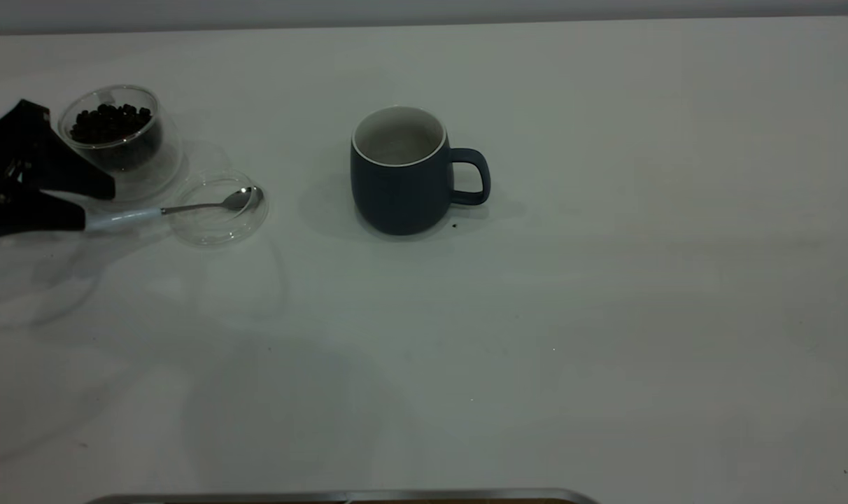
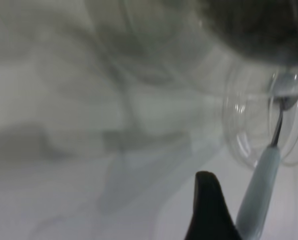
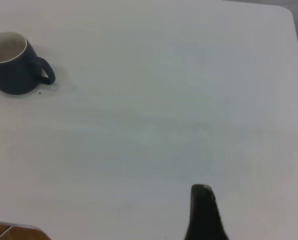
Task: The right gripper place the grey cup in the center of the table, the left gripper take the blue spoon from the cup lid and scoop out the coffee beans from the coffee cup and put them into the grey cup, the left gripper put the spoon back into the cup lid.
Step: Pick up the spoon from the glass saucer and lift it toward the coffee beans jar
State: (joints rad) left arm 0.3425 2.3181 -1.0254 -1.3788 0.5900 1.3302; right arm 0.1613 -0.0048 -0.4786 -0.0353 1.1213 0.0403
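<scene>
The grey cup (image 1: 401, 171) stands upright near the middle of the worktop (image 1: 606, 315), handle to the right, its white inside showing no beans. That first step looks done, and the right hand (image 3: 203, 212) is pulled well back to the right of the cup, off the exterior view; only one dark finger shows in its own wrist view, so I cannot tell how far open it is.

The left hand (image 1: 81, 203) is at the far left, its two black fingers spread either side of the pale handle end of the blue spoon (image 1: 186, 208). The fingers look parted around the handle, not yet pressed on it. The spoon's metal bowl rests inside the cup lid (image 1: 217, 208), its handle reaching out over the rim to the left. Just behind the lid, to the left, the coffee cup (image 1: 119, 136) holds the coffee beans (image 1: 109, 122).

So the step in hand appears to be taking the spoon. The next move likely calls for pinching the handle firmly and lifting it clear without dragging the light lid, then turning the bowl toward the coffee cup.
</scene>
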